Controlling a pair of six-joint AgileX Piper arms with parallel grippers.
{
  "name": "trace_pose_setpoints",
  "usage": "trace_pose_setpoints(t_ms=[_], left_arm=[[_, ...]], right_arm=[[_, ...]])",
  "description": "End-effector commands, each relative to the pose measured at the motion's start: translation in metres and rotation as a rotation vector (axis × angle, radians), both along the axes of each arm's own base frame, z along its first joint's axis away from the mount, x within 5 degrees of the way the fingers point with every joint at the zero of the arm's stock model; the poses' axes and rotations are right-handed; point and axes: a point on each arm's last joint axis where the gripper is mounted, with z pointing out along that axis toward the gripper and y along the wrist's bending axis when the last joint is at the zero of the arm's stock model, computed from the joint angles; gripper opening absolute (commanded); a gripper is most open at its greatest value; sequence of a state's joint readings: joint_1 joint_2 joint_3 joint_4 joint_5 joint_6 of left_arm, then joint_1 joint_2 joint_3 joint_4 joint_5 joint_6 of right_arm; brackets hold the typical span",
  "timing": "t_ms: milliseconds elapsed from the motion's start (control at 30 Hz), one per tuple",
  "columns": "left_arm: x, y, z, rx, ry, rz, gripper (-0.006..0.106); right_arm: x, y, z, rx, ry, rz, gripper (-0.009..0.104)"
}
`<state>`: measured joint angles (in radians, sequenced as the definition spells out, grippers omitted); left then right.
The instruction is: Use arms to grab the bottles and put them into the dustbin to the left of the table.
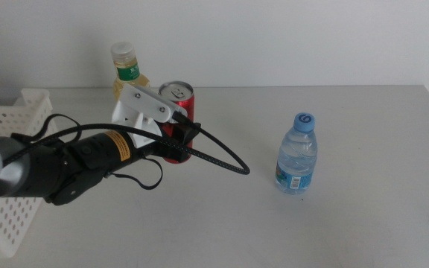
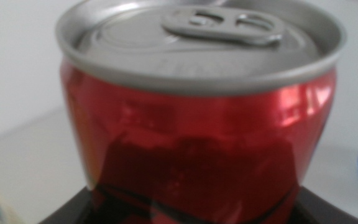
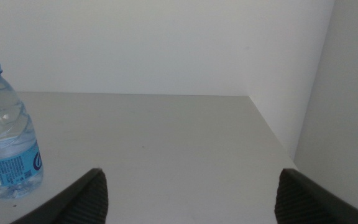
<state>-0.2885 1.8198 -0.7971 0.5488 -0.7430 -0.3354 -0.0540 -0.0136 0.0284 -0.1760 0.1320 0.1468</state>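
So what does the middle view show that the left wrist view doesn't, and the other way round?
Only the middle view shows the left gripper and its arm reaching in around the red can, the yellow bottle behind it, the white dustbin at the table's left edge, and the whole water bottle standing apart. Only the left wrist view shows the can's pull tab up close, unopened. Both share the red can, the off-white table and a bit of the water bottle.
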Motion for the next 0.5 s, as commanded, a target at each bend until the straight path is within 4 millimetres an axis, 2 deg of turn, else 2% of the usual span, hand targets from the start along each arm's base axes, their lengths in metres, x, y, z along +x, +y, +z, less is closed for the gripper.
trace_pose_setpoints(t_ms=[0, 467], left_arm=[[-0.004, 0.002, 0.057, -0.110, -0.173, 0.020, 0.011], [-0.032, 0.049, 0.142, 0.071, 0.002, 0.355, 0.011]], right_arm=[[-0.002, 0.001, 0.011, -0.026, -0.099, 0.007, 0.094], [-0.002, 0.001, 0.011, -0.026, -0.099, 0.007, 0.094]])
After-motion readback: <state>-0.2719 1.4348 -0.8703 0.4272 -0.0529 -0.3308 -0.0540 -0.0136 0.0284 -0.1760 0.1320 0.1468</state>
